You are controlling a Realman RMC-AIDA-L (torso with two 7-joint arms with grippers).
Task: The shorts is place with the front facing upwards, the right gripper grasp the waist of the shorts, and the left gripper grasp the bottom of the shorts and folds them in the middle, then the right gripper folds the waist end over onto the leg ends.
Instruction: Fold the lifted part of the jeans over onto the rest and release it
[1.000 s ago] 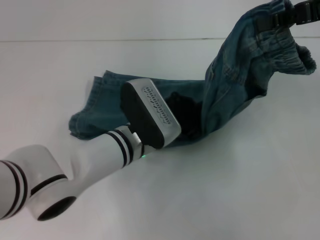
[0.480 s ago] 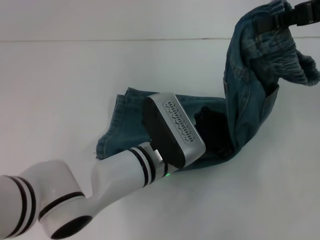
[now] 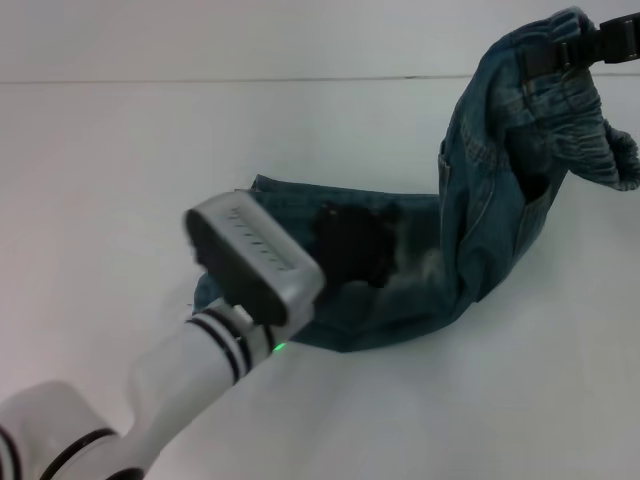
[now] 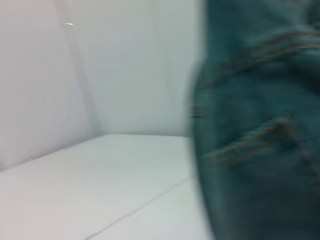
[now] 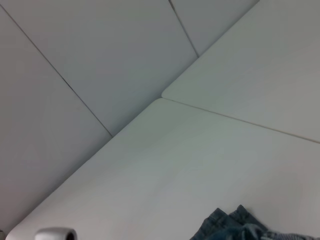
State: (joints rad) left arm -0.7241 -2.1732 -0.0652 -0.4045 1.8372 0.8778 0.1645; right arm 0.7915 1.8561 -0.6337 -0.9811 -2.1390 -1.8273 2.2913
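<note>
The blue denim shorts [image 3: 420,280] lie on the white table [image 3: 120,150], their right part pulled up into the air. My right gripper [image 3: 560,52] at the upper right is shut on the waist of the shorts [image 3: 570,120], whose gathered band hangs below it. My left gripper [image 3: 350,245] is a dark shape low over the flat middle of the shorts, its silver wrist [image 3: 255,262] covering part of the left end of the shorts [image 3: 262,188]. Blurred denim [image 4: 255,125] fills one side of the left wrist view. A bit of denim [image 5: 235,227] shows in the right wrist view.
The white table stretches to a pale back wall [image 3: 250,40]. My left arm's white forearm [image 3: 170,385] crosses the near left of the table.
The flat part of the shorts first slid right with my left gripper. My left wrist has now swung back to the left and turned. The waist stays held up at the upper right.
</note>
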